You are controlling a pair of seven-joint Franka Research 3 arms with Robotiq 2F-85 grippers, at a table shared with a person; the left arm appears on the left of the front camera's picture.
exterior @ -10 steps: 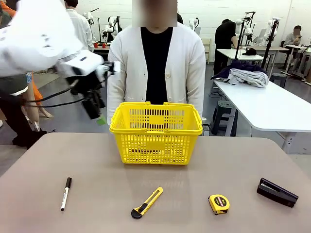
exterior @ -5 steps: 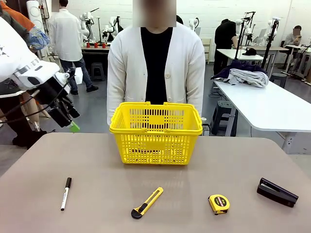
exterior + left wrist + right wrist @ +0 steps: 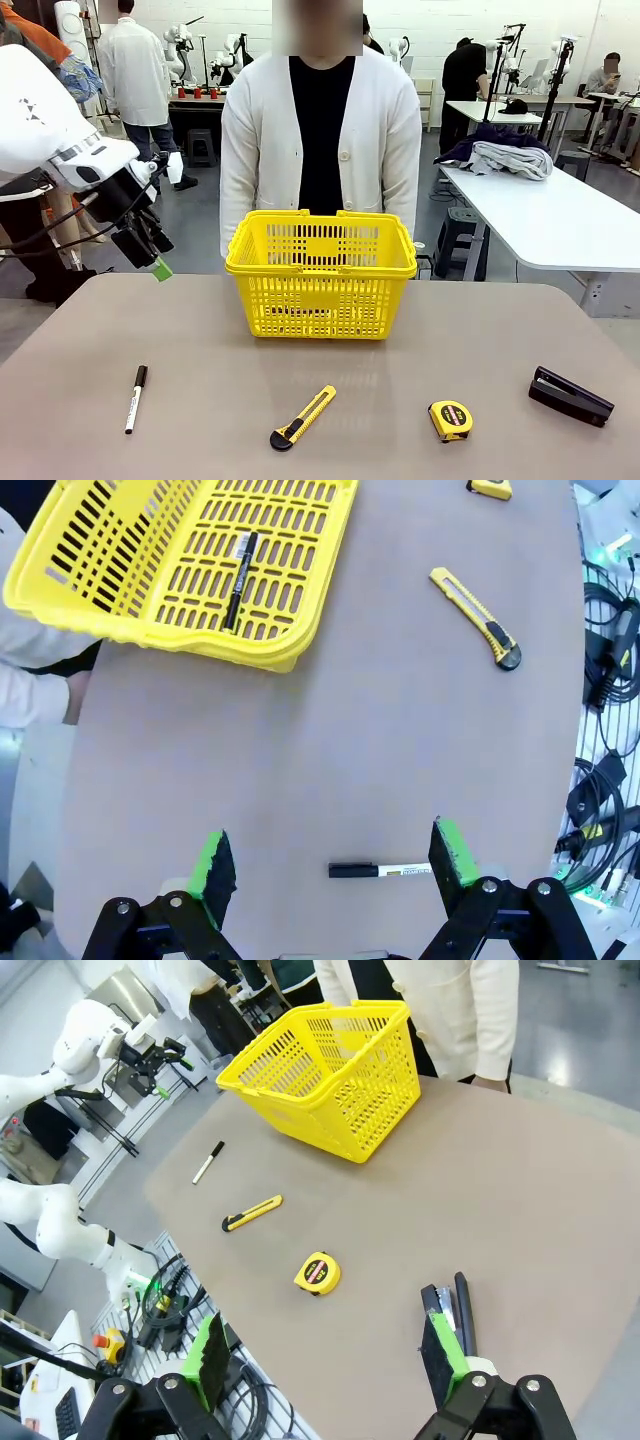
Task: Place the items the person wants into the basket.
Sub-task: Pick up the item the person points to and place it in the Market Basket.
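As we look from the front: our left gripper (image 3: pixel 150 258) hangs open and empty near the table's (image 3: pixel 480 330) far left corner; the person (image 3: pixel 320 140) stands behind the yellow basket (image 3: pixel 320 268).
Left wrist view: the pen (image 3: pixel 240 580) lies inside the basket; the utility knife (image 3: pixel 477 632) lies on the table, the white marker (image 3: pixel 385 869) nearer us.
Right wrist view: our right gripper (image 3: pixel 325 1332) spreads wide, empty, with the tape measure (image 3: pixel 317 1273) farther off; the stapler (image 3: pixel 463 1310) lies beside one finger.
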